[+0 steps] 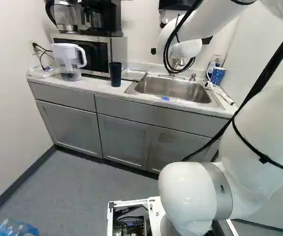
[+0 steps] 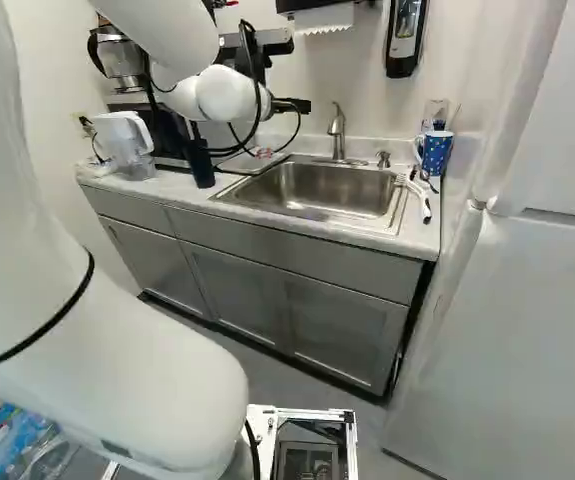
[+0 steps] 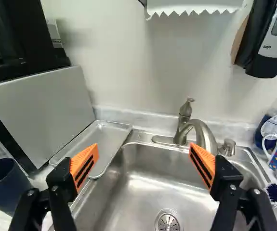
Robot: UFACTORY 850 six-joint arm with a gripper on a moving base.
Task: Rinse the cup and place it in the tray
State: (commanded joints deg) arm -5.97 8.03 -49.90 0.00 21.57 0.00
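We have the sink (image 1: pixel 170 89) in the tabletop (image 1: pixel 94 85), tray (image 3: pixel 107 136) and cup (image 1: pixel 115 75) to its left, faucet (image 2: pixel 338 133) behind, mug (image 2: pixel 435 154) right.

Bright, diffuse light fills all three views; glare streaks the steel sink (image 3: pixel 140 185), and soft shadows lie on the pale wall (image 3: pixel 119 62) behind it.

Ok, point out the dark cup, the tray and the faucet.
Dark cup (image 1: pixel 115 73): left base view, side wall.
Tray (image 3: pixel 104 139): wrist view, bare bottom.
Faucet (image 3: pixel 205 137): wrist view, curved spout.
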